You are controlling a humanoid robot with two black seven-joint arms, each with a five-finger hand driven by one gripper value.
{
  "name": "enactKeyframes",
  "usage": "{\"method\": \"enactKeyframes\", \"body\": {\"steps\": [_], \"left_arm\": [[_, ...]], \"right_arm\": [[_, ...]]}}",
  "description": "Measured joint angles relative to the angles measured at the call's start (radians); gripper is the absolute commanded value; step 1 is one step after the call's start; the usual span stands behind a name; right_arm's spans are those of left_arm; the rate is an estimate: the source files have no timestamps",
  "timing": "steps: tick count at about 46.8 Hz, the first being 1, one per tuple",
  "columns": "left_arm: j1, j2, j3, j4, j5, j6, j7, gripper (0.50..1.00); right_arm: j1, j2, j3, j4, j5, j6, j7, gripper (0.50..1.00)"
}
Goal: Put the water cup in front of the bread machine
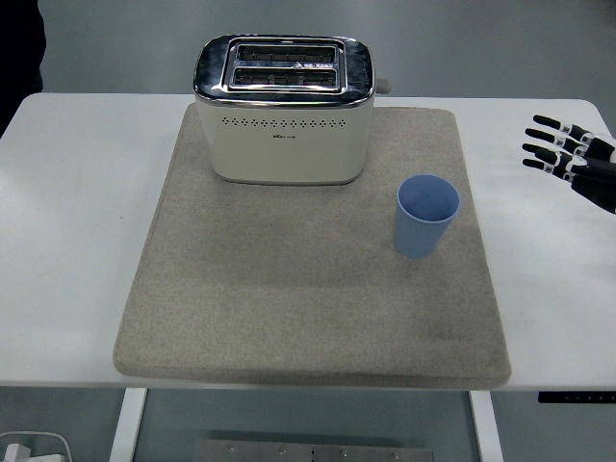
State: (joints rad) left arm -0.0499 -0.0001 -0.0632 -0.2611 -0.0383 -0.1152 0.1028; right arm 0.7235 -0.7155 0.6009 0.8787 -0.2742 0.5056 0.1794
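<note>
A light blue water cup (427,216) stands upright on the grey mat (289,289), to the right of and a little nearer than the bread machine. The cream and chrome bread machine (285,111) sits at the mat's far middle, its two slots facing up. My right hand (568,159) shows at the right edge over the bare table, fingers spread and holding nothing, well to the right of the cup. My left arm is out of view.
The white table (77,212) extends left and right of the mat. A dark sleeve of a person (17,48) shows at the top left corner. A white object (34,449) lies on the floor at the bottom left.
</note>
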Motion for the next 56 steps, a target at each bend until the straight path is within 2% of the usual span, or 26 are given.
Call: {"method": "enactKeyframes", "body": {"steps": [13, 19, 36, 44, 56], "left_arm": [[-0.010, 0.000, -0.001, 0.000, 0.000, 0.000, 0.000, 1.000], [-0.010, 0.000, -0.001, 0.000, 0.000, 0.000, 0.000, 1.000], [-0.010, 0.000, -0.001, -0.005, 0.000, 0.000, 0.000, 1.000], [-0.010, 0.000, -0.001, -0.005, 0.000, 0.000, 0.000, 1.000], [-0.010, 0.000, -0.001, -0.004, -0.002, 0.000, 0.000, 1.000]], "right_arm": [[-0.060, -0.089, 0.003, 0.081, -0.186, 0.000, 0.226, 0.928], [-0.094, -0.121, 0.004, 0.124, -0.240, -0.006, 0.285, 0.928], [-0.154, -0.129, 0.005, 0.200, -0.271, -0.047, 0.332, 0.926], [-0.189, -0.111, 0.005, 0.246, -0.371, -0.162, 0.384, 0.926], [-0.227, -0.088, -0.004, 0.322, -0.441, -0.309, 0.387, 0.924]]}}
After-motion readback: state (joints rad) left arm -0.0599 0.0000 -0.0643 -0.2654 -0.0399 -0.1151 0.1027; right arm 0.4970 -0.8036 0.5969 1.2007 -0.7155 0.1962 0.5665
